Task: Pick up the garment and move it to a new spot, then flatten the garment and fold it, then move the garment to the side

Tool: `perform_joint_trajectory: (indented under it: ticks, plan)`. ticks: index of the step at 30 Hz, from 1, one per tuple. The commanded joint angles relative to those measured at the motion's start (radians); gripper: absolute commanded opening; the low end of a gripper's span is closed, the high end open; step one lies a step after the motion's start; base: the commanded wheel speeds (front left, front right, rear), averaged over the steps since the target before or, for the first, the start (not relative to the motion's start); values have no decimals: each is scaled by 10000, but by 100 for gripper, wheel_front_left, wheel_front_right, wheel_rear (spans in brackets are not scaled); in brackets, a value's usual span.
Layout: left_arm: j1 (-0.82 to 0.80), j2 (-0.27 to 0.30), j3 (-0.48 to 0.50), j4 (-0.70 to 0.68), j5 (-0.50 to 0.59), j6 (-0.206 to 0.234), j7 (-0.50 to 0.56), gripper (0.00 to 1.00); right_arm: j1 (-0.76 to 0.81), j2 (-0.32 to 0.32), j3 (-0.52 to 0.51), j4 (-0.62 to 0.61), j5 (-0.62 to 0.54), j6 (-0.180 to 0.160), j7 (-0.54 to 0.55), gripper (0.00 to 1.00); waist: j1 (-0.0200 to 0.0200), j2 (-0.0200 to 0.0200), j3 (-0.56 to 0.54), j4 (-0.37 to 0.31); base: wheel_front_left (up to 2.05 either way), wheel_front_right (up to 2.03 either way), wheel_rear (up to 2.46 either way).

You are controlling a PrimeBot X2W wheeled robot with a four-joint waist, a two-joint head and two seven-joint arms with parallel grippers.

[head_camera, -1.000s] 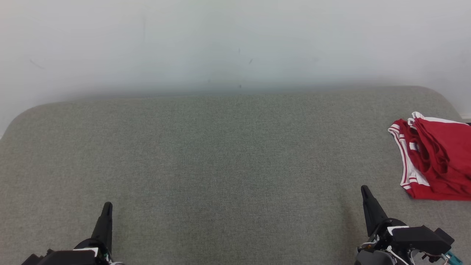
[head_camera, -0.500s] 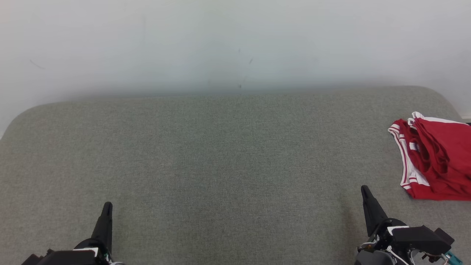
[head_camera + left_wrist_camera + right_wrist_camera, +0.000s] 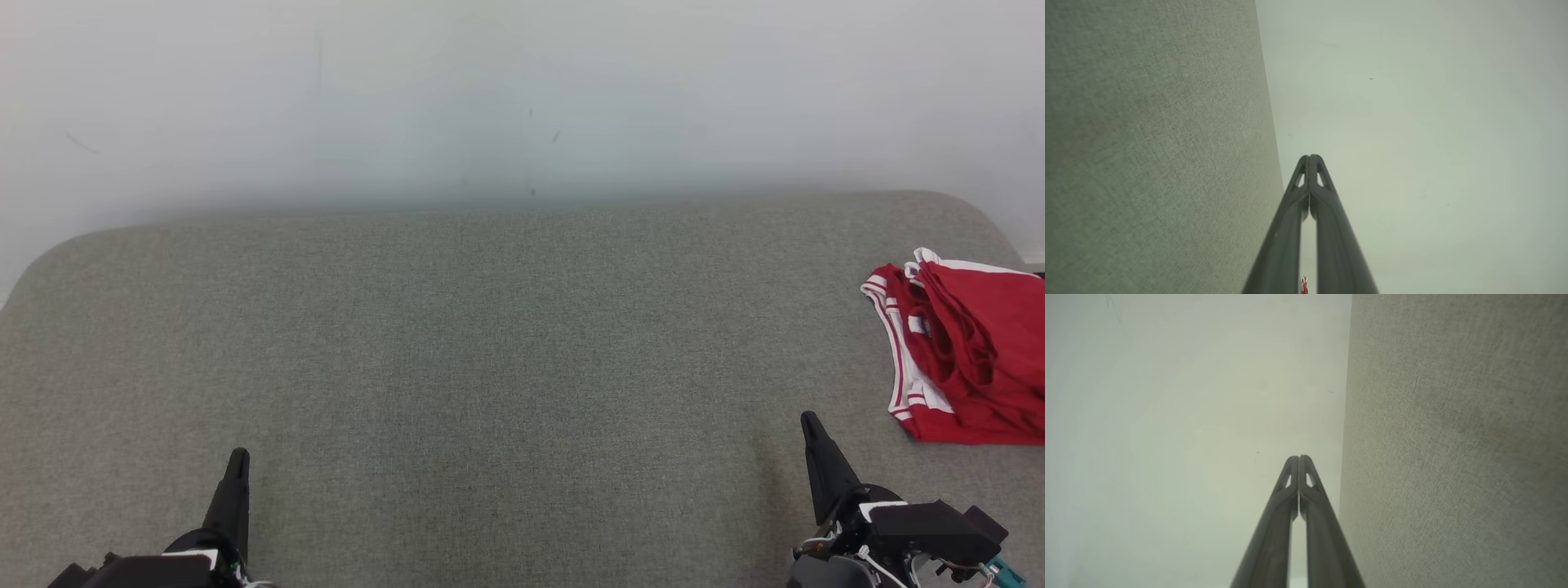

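We note the red sleeveless garment with white-striped trim (image 3: 967, 359) lying bunched at the far right of the grey fabric-covered worktop (image 3: 490, 343), partly cut off by the head view's edge. Left tool (image 3: 237, 459) and right tool (image 3: 810, 425) sit low at the near edge, each with its two dark fingers pressed together on nothing, well apart from the cloth. We judge this a parked pose, leaving the broad middle free for spreading. The garment looks loosely folded; whether folding is finished we cannot tell.
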Motion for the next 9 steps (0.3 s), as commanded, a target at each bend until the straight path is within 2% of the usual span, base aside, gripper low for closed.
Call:
perform_joint_trajectory:
  ticks: [1,9]
  plan:
    - [-69,28,20,-1,-48,-14,-4,0,-45,28,-2,-23,19,-21,27,0,0,0,0,0,0,0,0]
    - [-69,28,21,-2,-48,-14,-4,0,-45,28,-2,-23,19,-22,27,0,0,0,0,0,0,0,0]
